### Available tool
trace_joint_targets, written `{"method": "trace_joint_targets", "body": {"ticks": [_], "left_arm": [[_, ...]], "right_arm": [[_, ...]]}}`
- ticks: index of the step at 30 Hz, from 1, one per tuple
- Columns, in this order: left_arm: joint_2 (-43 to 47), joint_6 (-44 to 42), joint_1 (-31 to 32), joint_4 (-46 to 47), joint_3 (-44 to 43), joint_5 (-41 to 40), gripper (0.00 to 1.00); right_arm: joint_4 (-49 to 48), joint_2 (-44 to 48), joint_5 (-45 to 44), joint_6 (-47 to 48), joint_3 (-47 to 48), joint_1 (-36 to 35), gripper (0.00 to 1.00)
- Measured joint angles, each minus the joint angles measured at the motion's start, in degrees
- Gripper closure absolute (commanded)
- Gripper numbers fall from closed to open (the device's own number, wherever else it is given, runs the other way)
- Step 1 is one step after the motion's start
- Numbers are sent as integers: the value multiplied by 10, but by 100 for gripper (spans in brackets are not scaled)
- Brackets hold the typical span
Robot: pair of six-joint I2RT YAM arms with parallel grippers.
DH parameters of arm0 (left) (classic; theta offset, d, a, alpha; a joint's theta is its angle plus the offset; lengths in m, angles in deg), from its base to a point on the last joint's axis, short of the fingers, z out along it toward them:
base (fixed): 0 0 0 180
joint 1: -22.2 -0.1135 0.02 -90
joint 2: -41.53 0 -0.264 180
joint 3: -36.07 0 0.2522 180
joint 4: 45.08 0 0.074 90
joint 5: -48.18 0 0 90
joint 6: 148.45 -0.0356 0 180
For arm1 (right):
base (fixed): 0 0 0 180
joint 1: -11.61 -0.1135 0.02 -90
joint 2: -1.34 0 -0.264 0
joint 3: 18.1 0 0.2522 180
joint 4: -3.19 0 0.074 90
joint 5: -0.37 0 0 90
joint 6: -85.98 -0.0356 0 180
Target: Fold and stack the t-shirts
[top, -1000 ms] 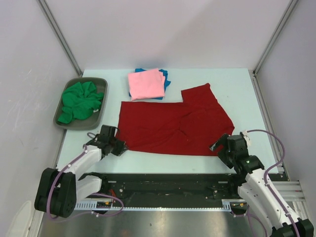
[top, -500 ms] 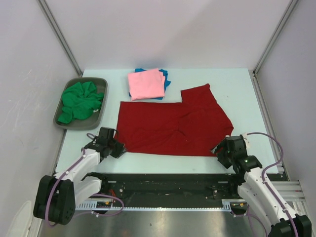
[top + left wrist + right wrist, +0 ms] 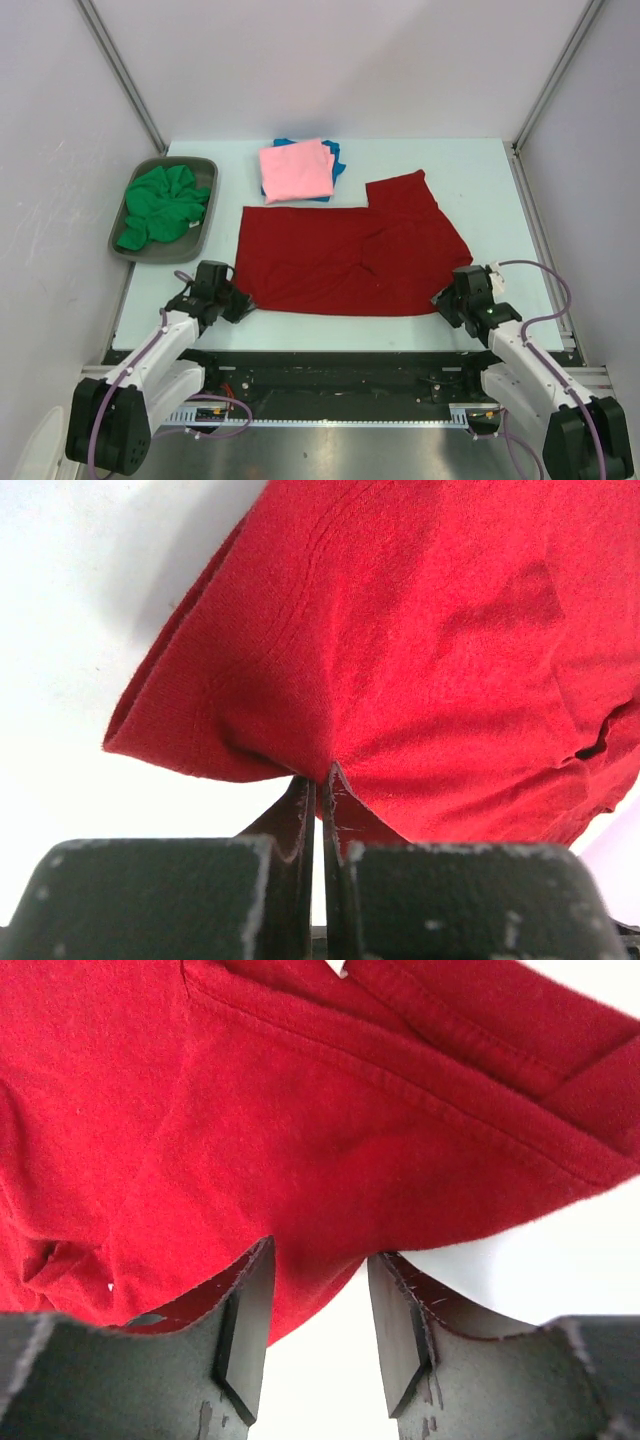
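Shirts take up most of the pale table (image 3: 470,170). The dark red t-shirt (image 3: 350,262) lies spread flat across the middle, its long side running left to right, with one sleeve jutting toward the far right.

The left gripper (image 3: 236,301) sits low at the shirt's near left corner. Its jaws are pressed tight together on a pinch of the red cloth, and the fabric bunches up into a small peak where they bite.

The right gripper (image 3: 320,1265) is at the near right corner. Its jaws stand apart with a clear gap between them. The hemmed edge of the red shirt reaches into that gap at the tips, and bare table shows below it. The cloth is not clamped there.

Beyond the red shirt, near the far edge, the pink t-shirt (image 3: 295,170) is folded and rests on top of the blue t-shirt (image 3: 335,153), which peeks out along its right side. The green t-shirt (image 3: 160,205) lies crumpled in the grey tray (image 3: 193,162) at the far left.
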Motion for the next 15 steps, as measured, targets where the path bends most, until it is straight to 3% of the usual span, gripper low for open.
{"method": "trace_joint_targets", "body": {"ticks": [1, 4, 5, 6, 15], "left_arm": [[0, -1, 0, 0, 0, 2, 100], [0, -5, -2, 0, 2, 7, 100], [0, -6, -2, 0, 3, 10, 100], [2, -7, -2, 0, 5, 11, 100], [50, -16, -7, -20, 29, 16, 100]], "right_arm": [[-7, -9, -3, 0, 1, 0, 57], [-29, -35, -11, 1, 5, 1, 74], [-34, -42, -13, 1, 5, 1, 92], [-39, -49, -16, 2, 5, 2, 100], [-34, -43, -15, 10, 6, 4, 100]]}}
